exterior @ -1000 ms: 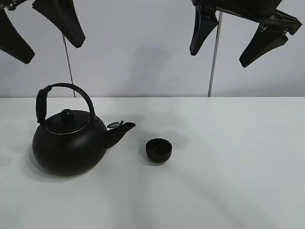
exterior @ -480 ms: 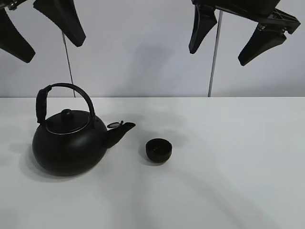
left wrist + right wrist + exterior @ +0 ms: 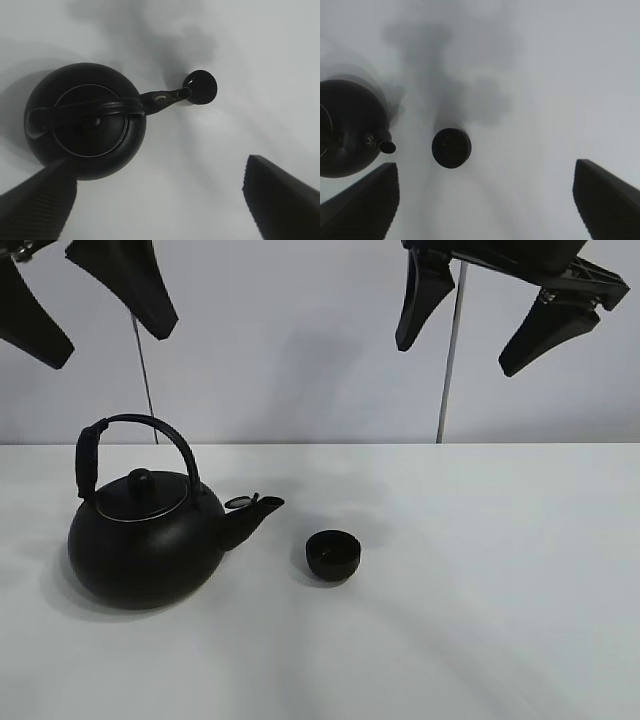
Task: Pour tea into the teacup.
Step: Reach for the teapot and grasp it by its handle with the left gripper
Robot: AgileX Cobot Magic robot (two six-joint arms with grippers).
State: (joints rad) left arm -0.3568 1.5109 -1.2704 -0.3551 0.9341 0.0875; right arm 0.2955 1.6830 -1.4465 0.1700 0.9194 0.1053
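Hanging high with nothing between them, the two black ribbed fingers (image 3: 37, 205) of the left gripper (image 3: 85, 300) stand spread wide. The right gripper (image 3: 487, 320) is just as wide and just as empty.

Well below the left fingers, closer to one of them than the other, stands the large round matte-black metal kettle (image 3: 145, 540). Its arched handle (image 3: 140, 425) is upright over a knobbed lid (image 3: 141, 490), and neither finger touches it. Its short spout (image 3: 255, 512) points away from those fingers toward the small, low, black handleless teacup (image 3: 332, 554). The cup stands near the spout tip but apart from it on the plain white table (image 3: 480, 620). It lies well beneath the right fingers, between them but nearer the one on the kettle's side.

Over the last second very little has changed. The right fingers and the left ones have barely shifted. Kettle and cup sit exactly where they were. By my reading the pour has not begun: the handle is not yet gripped and no spout is over the cup. The cup's inside is too dark to tell whether it holds anything.

No brand, label or writing can be read on the kettle, the cup or the fingers.
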